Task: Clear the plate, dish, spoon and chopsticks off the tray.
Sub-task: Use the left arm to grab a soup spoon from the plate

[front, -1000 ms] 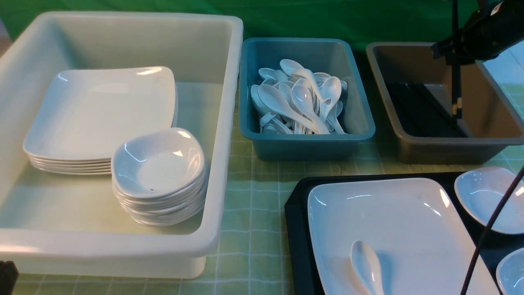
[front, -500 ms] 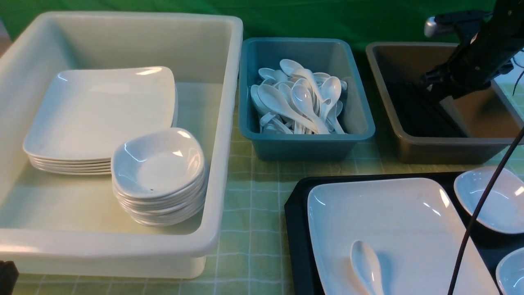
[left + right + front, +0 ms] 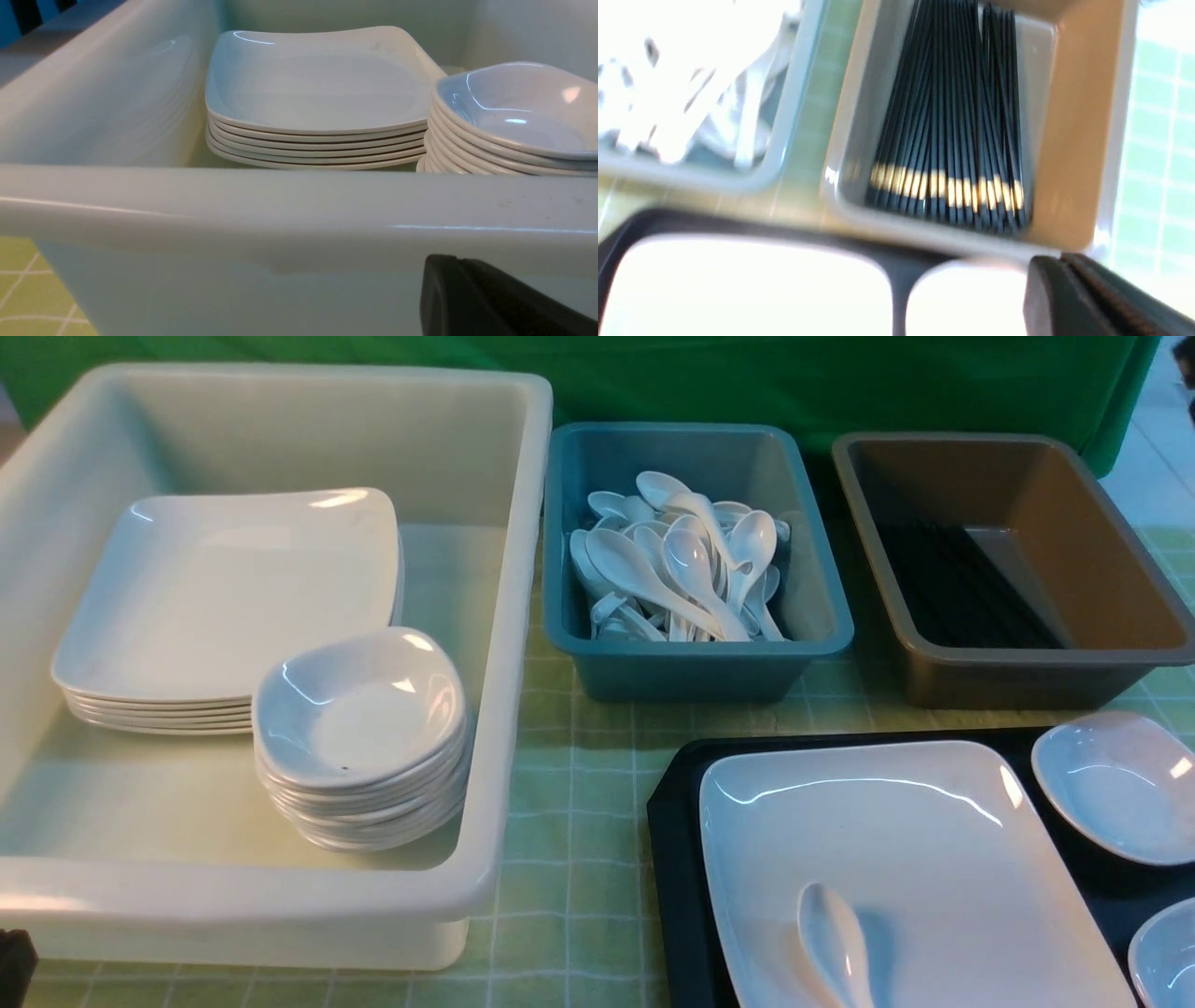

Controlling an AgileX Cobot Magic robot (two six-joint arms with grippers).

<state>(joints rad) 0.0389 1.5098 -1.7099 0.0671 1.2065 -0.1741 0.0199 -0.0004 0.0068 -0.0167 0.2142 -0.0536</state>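
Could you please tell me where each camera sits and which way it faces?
Front: between the arms, facing forward over white tub, teal tub, brown tub and tray; left claw's tip shows.
Left wrist: low outside the white tub, looking over its wall at stacked plates; shut left claw shows.
Right wrist: above, looking down on chopsticks in the brown tub; shut right claw shows.
Shared: front and right wrist both show brown tub and chopsticks.

Before my arms: the smooth, glossy white plate (image 3: 896, 831) and equally shiny spoon (image 3: 834, 933) lie on the matt black plastic tray (image 3: 676, 859). The teal tub (image 3: 695, 670), brown tub (image 3: 1018, 679) and white tub (image 3: 233, 901) look like smooth plastic with a soft sheen. The black chopsticks (image 3: 952, 116) look smooth; the checked tablecloth (image 3: 569, 784) is matt cloth.
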